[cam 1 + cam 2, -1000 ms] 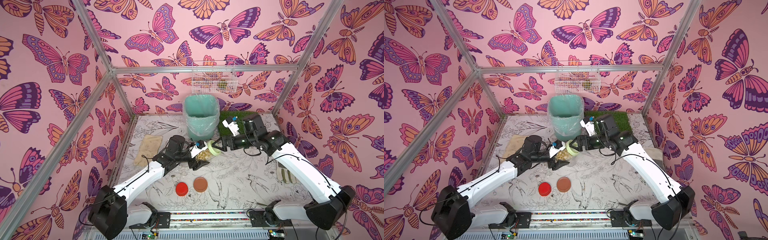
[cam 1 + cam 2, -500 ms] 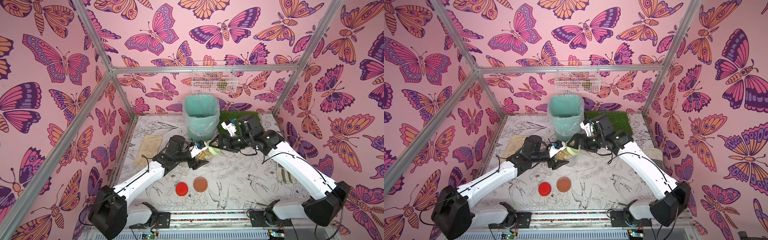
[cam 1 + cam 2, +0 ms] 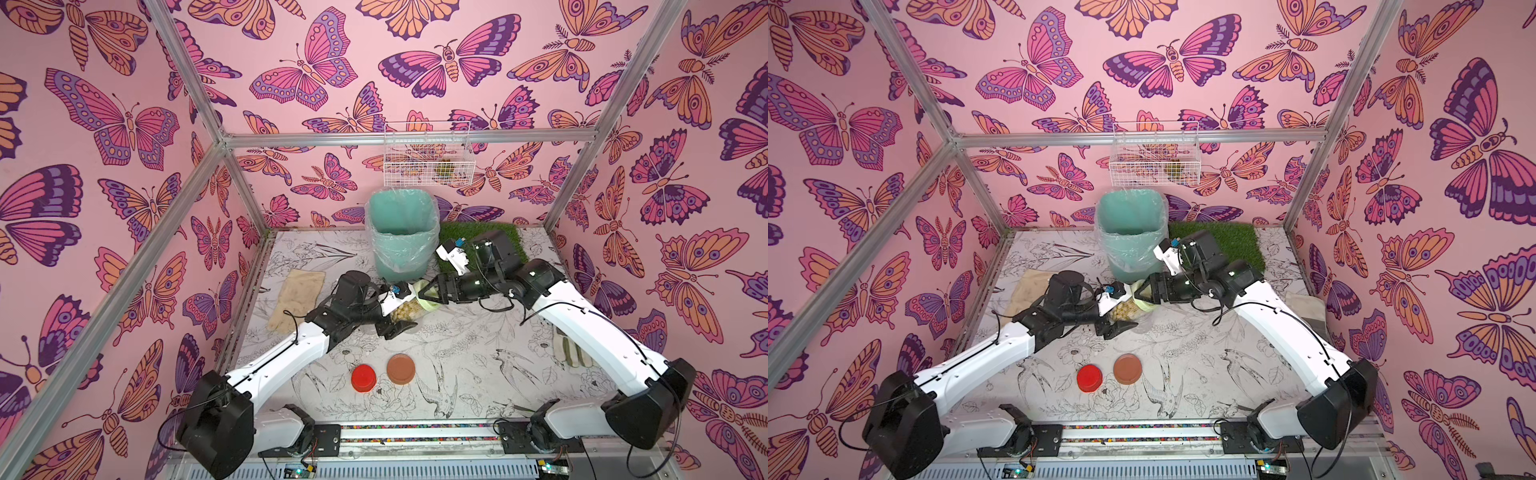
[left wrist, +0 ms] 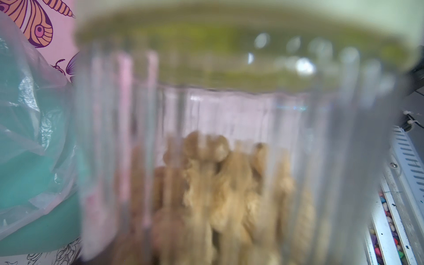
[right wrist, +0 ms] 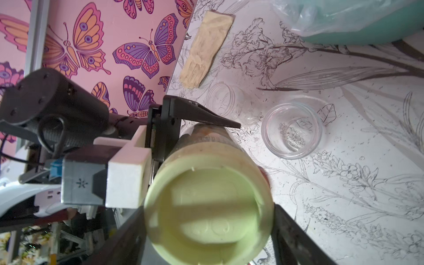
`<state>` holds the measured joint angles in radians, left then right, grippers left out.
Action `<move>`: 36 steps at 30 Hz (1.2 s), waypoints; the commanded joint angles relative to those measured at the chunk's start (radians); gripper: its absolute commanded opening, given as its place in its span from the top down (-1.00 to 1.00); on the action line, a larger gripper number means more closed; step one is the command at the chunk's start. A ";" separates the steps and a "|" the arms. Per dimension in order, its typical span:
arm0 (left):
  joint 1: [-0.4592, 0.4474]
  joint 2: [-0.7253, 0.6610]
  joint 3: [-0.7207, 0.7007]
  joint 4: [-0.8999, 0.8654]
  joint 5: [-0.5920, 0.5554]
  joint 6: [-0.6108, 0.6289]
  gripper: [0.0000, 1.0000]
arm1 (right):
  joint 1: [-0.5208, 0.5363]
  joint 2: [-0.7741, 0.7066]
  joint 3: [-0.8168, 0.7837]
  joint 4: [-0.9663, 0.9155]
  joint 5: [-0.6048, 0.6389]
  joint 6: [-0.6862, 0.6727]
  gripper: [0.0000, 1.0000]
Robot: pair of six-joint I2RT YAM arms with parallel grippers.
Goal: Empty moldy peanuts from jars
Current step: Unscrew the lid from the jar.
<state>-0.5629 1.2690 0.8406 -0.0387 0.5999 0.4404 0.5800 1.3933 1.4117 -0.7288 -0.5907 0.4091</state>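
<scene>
In both top views: left gripper point(image 3: 397, 309) clamped on the clear body of a jar point(image 3: 410, 313), held tilted above the table point(image 3: 478, 374), just in front of the teal bin point(image 3: 402, 232). Moldy peanuts point(image 3: 404, 309) heaped inside, plain through the wall. Right gripper point(image 3: 430, 294) reaching in from the opposite side, jaws set around the light green lid point(image 3: 432, 304) (pressing or merely flanking, impossible to tell from up here). Red lid point(image 3: 363, 378) and brown lid point(image 3: 400, 368) side by side on the table, well apart from the jar. Beige glove point(image 3: 297, 299) flat near the left wall.

Left wrist view: blurred, almost filled by the jar point(image 4: 229, 114). Peanuts point(image 4: 224, 195) filling part of it, clear space between them and the green lid point(image 4: 229, 57). Bin and its liner point(image 4: 34, 160) just beside.

Right wrist view: green lid point(image 5: 206, 197) seen face-on, a dark finger point(image 5: 293, 231) at each side of its rim, touching or nearly so. Firm grip not certain. Two empty jars point(image 5: 292, 130), open, standing near each other on the table beyond.
</scene>
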 commanded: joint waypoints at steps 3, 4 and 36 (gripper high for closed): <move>0.023 -0.028 0.021 0.031 0.099 -0.036 1.00 | -0.038 -0.025 -0.032 -0.054 -0.042 -0.534 -0.14; 0.024 -0.028 0.023 0.027 0.105 -0.036 1.00 | -0.039 -0.025 -0.034 -0.057 -0.028 -0.613 -0.14; 0.031 -0.052 0.047 -0.018 0.021 0.041 1.00 | -0.097 -0.113 0.013 -0.021 0.118 0.151 -0.98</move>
<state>-0.5312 1.2682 0.8562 -0.1051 0.6373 0.4522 0.4839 1.2007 1.3518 -0.5976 -0.4652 0.1574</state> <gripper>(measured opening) 0.819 0.991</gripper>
